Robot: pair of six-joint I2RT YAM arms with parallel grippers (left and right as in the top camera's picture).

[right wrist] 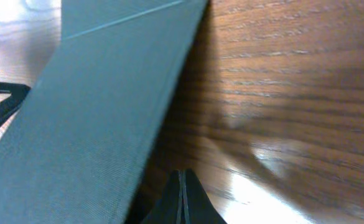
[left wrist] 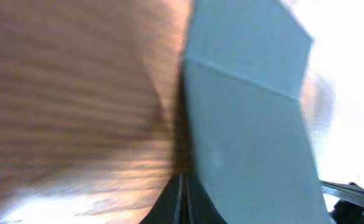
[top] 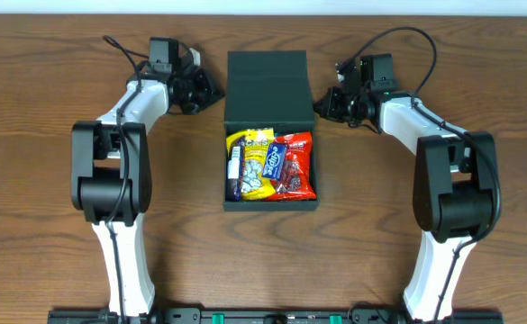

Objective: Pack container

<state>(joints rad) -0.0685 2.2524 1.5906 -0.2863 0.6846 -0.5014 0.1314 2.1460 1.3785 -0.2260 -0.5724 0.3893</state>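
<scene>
The container (top: 271,205) sits mid-table (top: 47,90) between my arms, its lid (top: 267,85) lying open behind and the snack packets (top: 272,166) inside. The left gripper (top: 213,90) and right gripper (top: 321,103) flank the lid, fingers pressed together. I'd lift both lid edges evenly, then fold it forward.

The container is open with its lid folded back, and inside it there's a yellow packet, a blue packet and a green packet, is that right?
Not quite: the third packet is red, not green, as the overhead view shows. The rest holds: the container is open with its lid folded back, and the yellow packet and the blue packet lie inside.
</scene>
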